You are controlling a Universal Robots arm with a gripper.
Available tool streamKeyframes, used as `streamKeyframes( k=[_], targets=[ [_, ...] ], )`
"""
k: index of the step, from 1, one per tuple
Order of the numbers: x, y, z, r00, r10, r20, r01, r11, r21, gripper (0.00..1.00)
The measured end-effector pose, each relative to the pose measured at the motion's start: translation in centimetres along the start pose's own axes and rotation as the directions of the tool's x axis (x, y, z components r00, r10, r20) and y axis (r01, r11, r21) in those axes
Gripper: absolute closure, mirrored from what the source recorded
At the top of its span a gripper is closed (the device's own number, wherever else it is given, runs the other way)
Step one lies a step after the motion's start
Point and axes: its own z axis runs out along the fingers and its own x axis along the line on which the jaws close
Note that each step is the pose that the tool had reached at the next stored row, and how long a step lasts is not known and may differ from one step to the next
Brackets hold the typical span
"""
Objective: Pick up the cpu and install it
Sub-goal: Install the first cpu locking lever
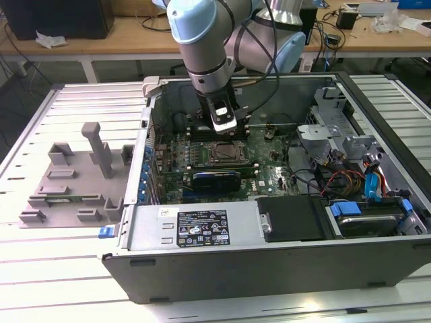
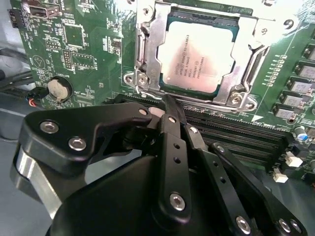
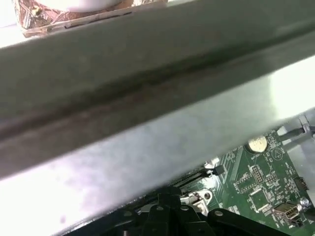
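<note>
The cpu [image 2: 198,58] is seen seated in the socket frame [image 2: 147,59] on the green motherboard [image 2: 74,44]; its silver top faces up, w/ the metal frame around all its edges. In the exterior view the cpu [image 1: 223,153] lies approx. mid-board inside the open pc case [image 1: 269,269], w/ the arm [image 1: 202,40] directly above the socket area.

The gripper [image 2: 170,105] is found just beside the socket frame, over the black memory slots [image 2: 236,132]. Its black fingers [image 2: 172,128] are pressed together to a closed tip, nothing clamped between them. A coin battery [image 2: 57,89] is seen on the board, off to the side of the socket frame.

A grey tray [image 1: 74,182] sits outside the case, on the exterior view's left.
</note>
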Motion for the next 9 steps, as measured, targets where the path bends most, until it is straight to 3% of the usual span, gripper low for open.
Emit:
streamKeyframes(
  k=[2,6,9],
  targets=[
    [-0.04,-0.02,0.01,0.9999,0.006,-0.0088,-0.006,0.9998,-0.0212,0.89],
    [-0.15,0.11,-0.54,1.0,0.005,-0.0084,-0.006,0.9998,-0.0204,0.89],
    [-0.3,0.31,-1.38,1.0,0.005,-0.0074,-0.005,0.9998,-0.018,0.89]
  ],
)
